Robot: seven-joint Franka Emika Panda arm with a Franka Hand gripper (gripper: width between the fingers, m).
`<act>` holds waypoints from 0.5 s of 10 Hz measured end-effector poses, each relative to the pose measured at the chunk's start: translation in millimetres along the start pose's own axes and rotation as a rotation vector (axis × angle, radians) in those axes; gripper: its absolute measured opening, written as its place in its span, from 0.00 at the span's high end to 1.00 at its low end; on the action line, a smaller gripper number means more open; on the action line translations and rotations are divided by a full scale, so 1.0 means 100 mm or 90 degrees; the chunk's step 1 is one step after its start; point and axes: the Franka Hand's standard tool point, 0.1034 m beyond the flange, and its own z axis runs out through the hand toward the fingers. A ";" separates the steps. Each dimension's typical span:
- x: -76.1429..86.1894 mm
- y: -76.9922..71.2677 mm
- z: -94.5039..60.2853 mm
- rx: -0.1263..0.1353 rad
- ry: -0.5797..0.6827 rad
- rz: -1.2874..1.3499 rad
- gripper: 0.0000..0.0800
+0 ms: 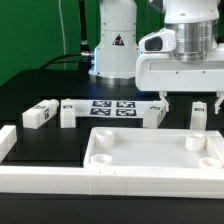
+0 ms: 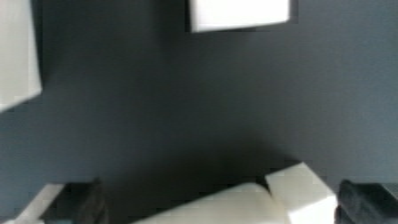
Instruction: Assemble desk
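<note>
The white tray-like tabletop (image 1: 150, 158) lies rim-up at the front of the black table. Behind it stand four white block legs in a row: two on the exterior view's left (image 1: 38, 115) (image 1: 67, 114), one near the middle (image 1: 152, 114) and one at the right (image 1: 198, 117). My gripper (image 1: 192, 104) hangs open just over the right leg, one finger (image 1: 165, 106) on each side of it. In the wrist view that leg (image 2: 311, 195) shows low between the dark fingers (image 2: 64, 204), off-centre toward one finger, and the gripper (image 2: 219, 206) touches nothing.
The marker board (image 1: 112, 108) lies flat between the legs in the back row. White border rails (image 1: 40, 178) run along the front left corner. The arm's base (image 1: 115, 45) stands behind the marker board. Two white parts (image 2: 240, 12) (image 2: 15, 70) sit cut off at the wrist view's edges.
</note>
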 end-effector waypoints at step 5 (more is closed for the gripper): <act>-0.11 0.06 0.03 -0.024 -0.103 -0.037 0.19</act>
